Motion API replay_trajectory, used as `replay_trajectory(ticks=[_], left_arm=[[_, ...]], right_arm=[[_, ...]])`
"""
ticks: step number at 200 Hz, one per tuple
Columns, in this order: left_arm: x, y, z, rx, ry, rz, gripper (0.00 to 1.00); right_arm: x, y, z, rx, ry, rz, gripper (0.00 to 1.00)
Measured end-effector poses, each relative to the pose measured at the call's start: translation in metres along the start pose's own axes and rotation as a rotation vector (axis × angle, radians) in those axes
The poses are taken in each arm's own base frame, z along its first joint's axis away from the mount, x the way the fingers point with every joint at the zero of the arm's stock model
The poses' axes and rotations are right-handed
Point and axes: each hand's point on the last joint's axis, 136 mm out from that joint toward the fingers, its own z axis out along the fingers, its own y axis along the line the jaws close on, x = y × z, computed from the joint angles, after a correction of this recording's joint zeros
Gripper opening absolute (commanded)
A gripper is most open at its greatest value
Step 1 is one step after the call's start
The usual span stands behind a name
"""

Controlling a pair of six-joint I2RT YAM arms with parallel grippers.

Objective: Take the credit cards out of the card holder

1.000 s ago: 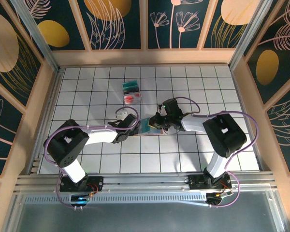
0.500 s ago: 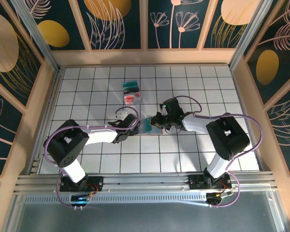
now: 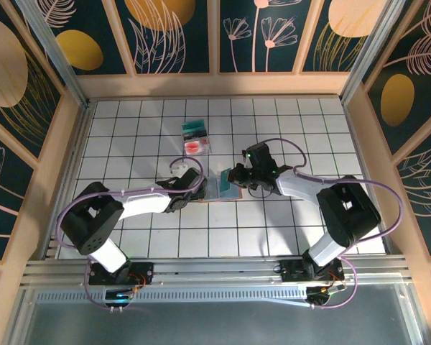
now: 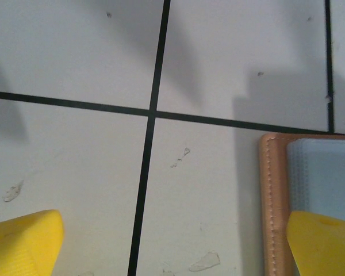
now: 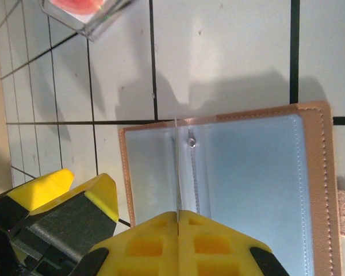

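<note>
The card holder (image 5: 250,190) is lying open, flat, just beneath the right pincer (image 5: 178,215), whose jaws are clamping shut on a thin leaf (image 5: 176,172) standing at its fold; the left pincer (image 4: 172,244) is gaping wide, one fingertip (image 4: 322,241) over the holder's tan border; light, floppy leather is probably needing pinning there.

Left wrist view's right edge crops the card holder (image 4: 310,178); right wrist view's top crops the clear box (image 5: 83,12).
</note>
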Motion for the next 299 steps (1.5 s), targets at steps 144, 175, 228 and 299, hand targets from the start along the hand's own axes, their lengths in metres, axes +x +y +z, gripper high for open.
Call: replay_trajectory(ticks=[144, 175, 228, 299], left_arm=[[-0.099, 0.012, -0.102, 0.322, -0.372, -0.179, 0.99], [-0.110, -0.012, -0.122, 0.474, -0.394, -0.141, 0.99], [-0.114, -0.064, -0.153, 0.754, -0.361, -0.054, 0.99], [-0.126, -0.091, -0.182, 0.999, -0.365, -0.050, 0.80]], right_arm=[[-0.037, 0.071, -0.069, -0.245, -0.249, -0.201, 0.01], [-0.042, 0.093, -0.083, -0.329, -0.289, -0.256, 0.01], [-0.042, 0.116, -0.097, -0.441, -0.314, -0.317, 0.01], [-0.037, 0.138, -0.112, -0.552, -0.311, -0.355, 0.01]])
